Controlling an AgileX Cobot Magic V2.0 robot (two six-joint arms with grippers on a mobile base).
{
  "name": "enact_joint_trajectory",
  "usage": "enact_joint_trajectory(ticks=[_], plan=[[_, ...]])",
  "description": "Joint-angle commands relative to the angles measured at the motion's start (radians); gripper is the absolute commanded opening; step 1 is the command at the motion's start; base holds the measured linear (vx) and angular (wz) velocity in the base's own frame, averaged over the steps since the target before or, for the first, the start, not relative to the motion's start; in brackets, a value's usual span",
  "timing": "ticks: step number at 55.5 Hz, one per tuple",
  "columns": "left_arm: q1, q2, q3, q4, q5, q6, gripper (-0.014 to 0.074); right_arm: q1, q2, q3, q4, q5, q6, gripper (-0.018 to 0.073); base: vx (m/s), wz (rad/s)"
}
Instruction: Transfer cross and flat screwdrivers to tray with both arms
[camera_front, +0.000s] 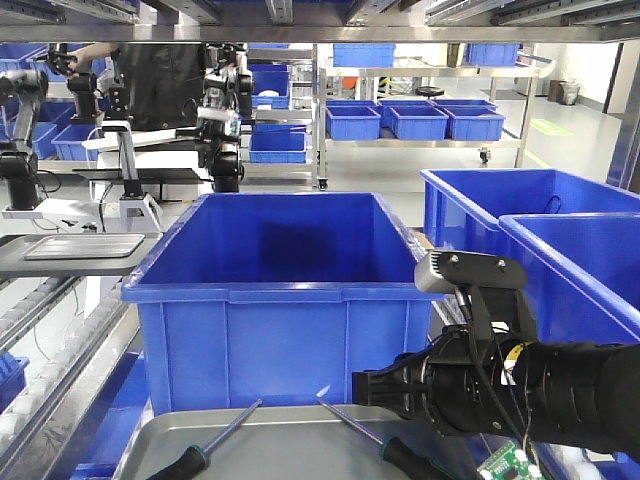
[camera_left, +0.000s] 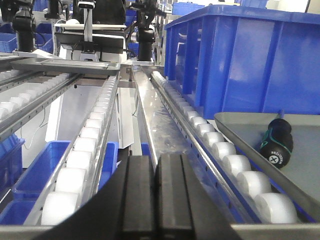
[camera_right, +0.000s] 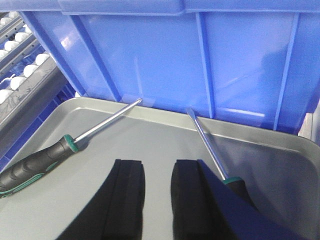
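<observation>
Right wrist, screwdrivers (camera_right: 40, 162) in tray (camera_right: 165, 127)

Black right arm (camera_front: 560, 385) with black camera block (camera_front: 445, 272), green circuit board (camera_front: 503, 461).

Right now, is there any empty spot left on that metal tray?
Yes: the tray is bare between the two screwdrivers, under the right fingers, and right of the second shaft. The back rim is crowded: both tips meet the blue bin.

Black-and-green handled screwdrivers (camera_right: 60, 150), silver-grey tray (camera_right: 150, 140), deep blue bin (camera_front: 270, 290), white rollers (camera_left: 90, 135).
</observation>
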Motion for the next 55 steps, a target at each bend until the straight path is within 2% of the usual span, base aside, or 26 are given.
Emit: enact_joint_trajectory(ticks=[1,19,24,31,46,55], plan=[[-0.002,-0.013,-0.024,-0.001,-0.089,-0.009,-0.0006,-0.003,-0.029,-0.030,0.007,-0.069,-0.007,0.0241,0.00,0.00],[-0.002,-0.013,-0.024,-0.001,-0.089,-0.009,-0.0006,-0.003,-0.029,-0.030,0.007,-0.069,-0.007,0.0242,0.00,0.00],[-0.002,-0.013,-0.024,-0.001,-0.089,-0.009,-0.0006,-0.006,-0.030,-0.030,-0.025,-0.069,-0.007,0.0242,0.00,0.00],[-0.002,-0.013,-0.024,-0.001,-0.089,-0.009,-0.0006,-0.009,-0.098,0.015,-0.025,-0.094,-0.001,0.0223,0.00,0.00],[-0.002,-0.013,-0.024,-0.001,-0.089,-0.009,-0.0006,-0.203,-0.495,0.394,-0.025,-0.233,-0.002,0.0080,0.00,0.00],[-0.002,-0.013,-0.024,-0.001,-0.089,-0.009,-0.0006,-0.328,-0.781,0.643,-0.164,-0.318,-0.004,0.0005,0.00,0.00]])
